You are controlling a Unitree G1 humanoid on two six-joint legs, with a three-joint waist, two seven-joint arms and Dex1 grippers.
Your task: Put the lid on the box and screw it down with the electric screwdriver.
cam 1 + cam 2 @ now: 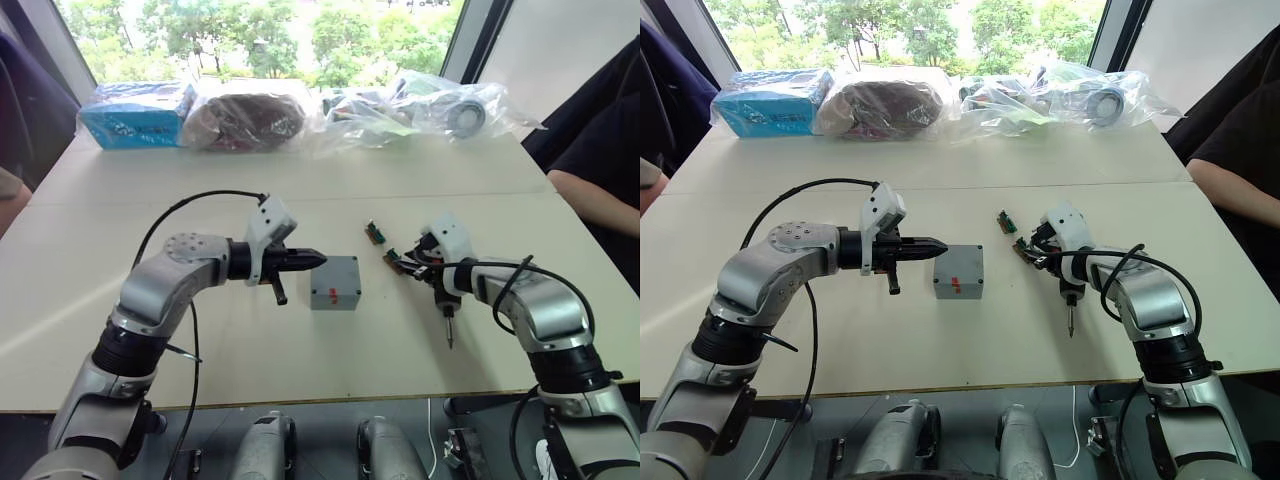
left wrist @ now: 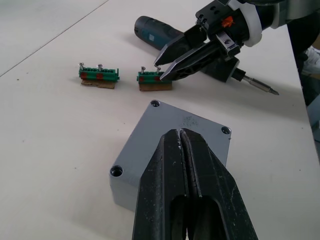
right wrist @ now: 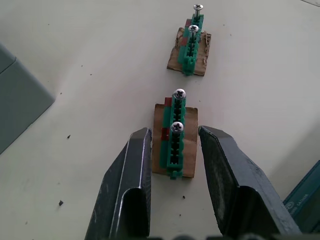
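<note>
Pale tabletop carries everything, with windows and trees beyond its far edge. Nearest the grey box, the left gripper hovers at its edge, fingers clenched together on nothing; the lid already sits on the box, screw holes showing at its corners. Beside the box lies the electric screwdriver, bit pointing toward the near table edge. Just beyond it, the right gripper stands released, its fingers straddling a green terminal block with screws; a second block lies farther off. Well beyond the box, clear plastic bags hold parts, beside a blue carton.
</note>
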